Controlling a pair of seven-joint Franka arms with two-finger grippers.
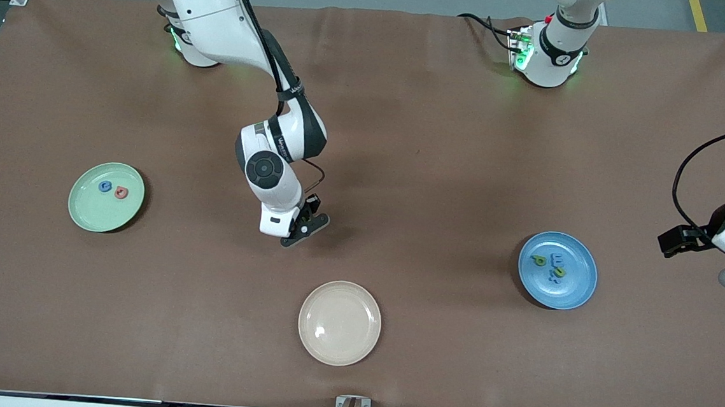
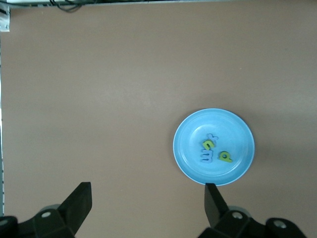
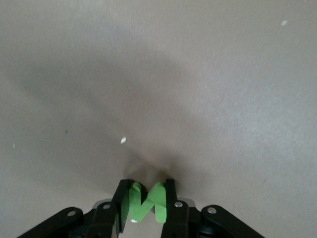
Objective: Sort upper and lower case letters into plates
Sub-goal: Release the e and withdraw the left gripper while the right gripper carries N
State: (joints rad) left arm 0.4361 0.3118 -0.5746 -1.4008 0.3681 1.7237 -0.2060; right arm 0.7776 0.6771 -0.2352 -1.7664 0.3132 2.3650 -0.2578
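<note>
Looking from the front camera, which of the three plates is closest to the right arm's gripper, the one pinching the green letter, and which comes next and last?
Measured from the right gripper, shut on the green letter:
1. Cream-beige plate, nearest, closer to the front camera than the gripper.
2. Mint green plate, toward the right arm's end of the table.
3. Blue plate, farthest, toward the left arm's end.

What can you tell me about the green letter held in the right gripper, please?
The green letter is a small, flat, matte piece, seemingly foam, with upright strokes joined by a diagonal, like an N or M. It is held flat, pinched between the fingers of the right gripper, which is shut on it. It is over bare brown table, between the mint green plate and the blue plate. Whether it touches the table cannot be seen.
</note>
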